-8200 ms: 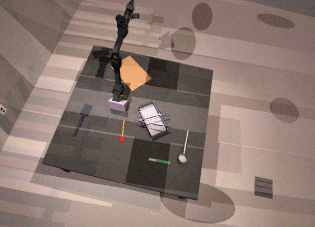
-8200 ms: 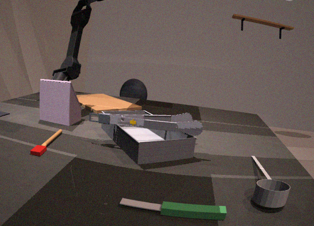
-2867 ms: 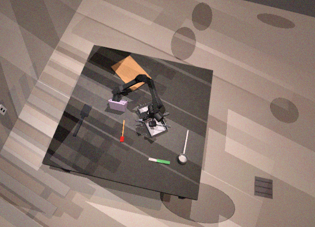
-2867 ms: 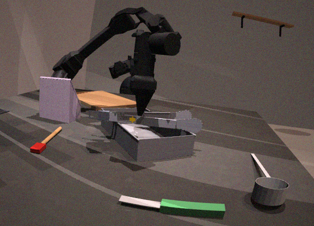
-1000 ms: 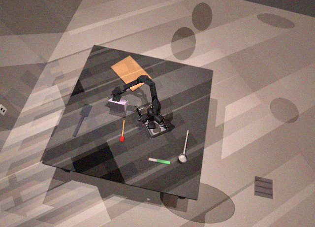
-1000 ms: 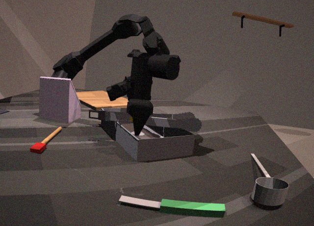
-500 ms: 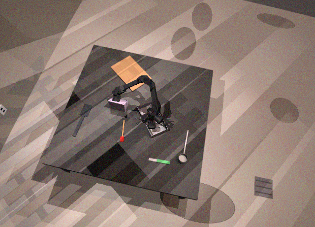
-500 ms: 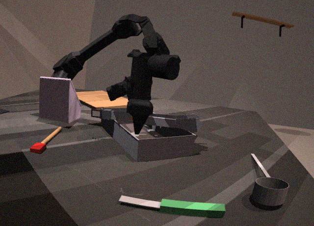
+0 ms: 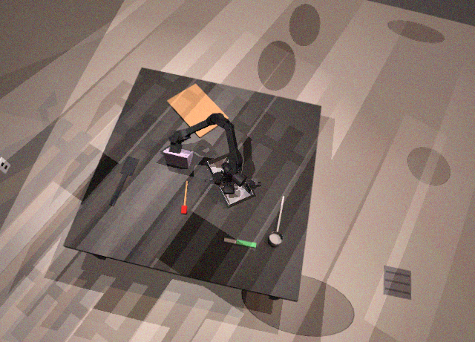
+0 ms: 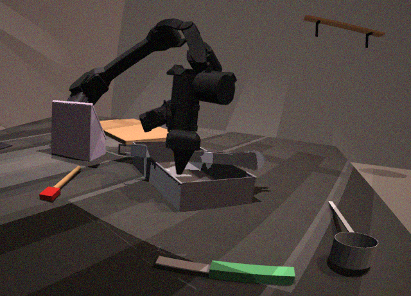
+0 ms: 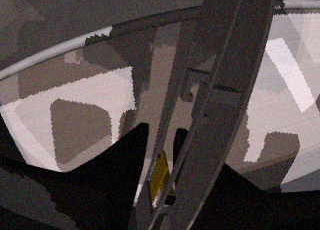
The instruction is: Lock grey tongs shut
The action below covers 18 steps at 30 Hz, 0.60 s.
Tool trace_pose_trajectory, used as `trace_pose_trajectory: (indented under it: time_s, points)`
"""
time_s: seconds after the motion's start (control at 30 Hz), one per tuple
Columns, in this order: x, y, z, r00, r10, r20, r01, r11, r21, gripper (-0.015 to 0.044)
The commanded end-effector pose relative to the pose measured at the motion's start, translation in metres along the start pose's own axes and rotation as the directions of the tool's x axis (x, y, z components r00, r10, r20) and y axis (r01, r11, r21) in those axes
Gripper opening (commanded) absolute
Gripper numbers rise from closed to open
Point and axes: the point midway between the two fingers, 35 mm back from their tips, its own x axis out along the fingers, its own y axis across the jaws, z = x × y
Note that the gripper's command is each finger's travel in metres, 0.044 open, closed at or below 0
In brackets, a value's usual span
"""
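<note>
The grey tongs (image 9: 256, 183) (image 10: 232, 158) (image 11: 225, 90) lie roughly level across the roasting tin (image 10: 216, 194) (image 11: 65, 46), with the scalloped tips over its right side in the exterior view. In the wrist view their two arms stand close together, with a yellow piece (image 11: 160, 180) between them. My gripper (image 10: 180, 172) (image 11: 161, 133) points straight down over the tin, its fingers nearly together and shut on the tongs' arms. One finger partly hides behind an arm. Whether the lock is engaged cannot be seen. The wooden board (image 9: 195, 105) (image 10: 129, 136) lies behind the tin, away from the tongs.
A lilac wedge-shaped block (image 9: 178, 160) (image 10: 71, 130) stands at the arm's base. A red-headed tool (image 9: 184, 209) (image 10: 49, 193), a green-handled knife (image 9: 245, 243) (image 10: 252, 272), a small pan (image 9: 274, 239) (image 10: 353, 253) and a dark spatula (image 9: 129, 165) lie around the tin.
</note>
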Motion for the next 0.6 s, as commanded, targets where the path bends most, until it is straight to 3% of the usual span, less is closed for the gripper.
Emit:
trace_pose_trajectory:
  time_s: [0.0,0.13,0.33,0.57]
  points:
    - [0.0,0.0,0.0,1.0,0.001,-0.001,-0.001,1.0,-0.002,0.0041]
    - [0.0,0.0,0.0,1.0,0.001,-0.001,-0.001,1.0,-0.002,0.0015]
    - [0.0,0.0,0.0,1.0,0.001,-0.001,-0.001,1.0,-0.002,-0.0143]
    - [-0.016,0.003,-0.003,1.0,0.004,-0.001,-0.004,1.0,-0.001,-0.015]
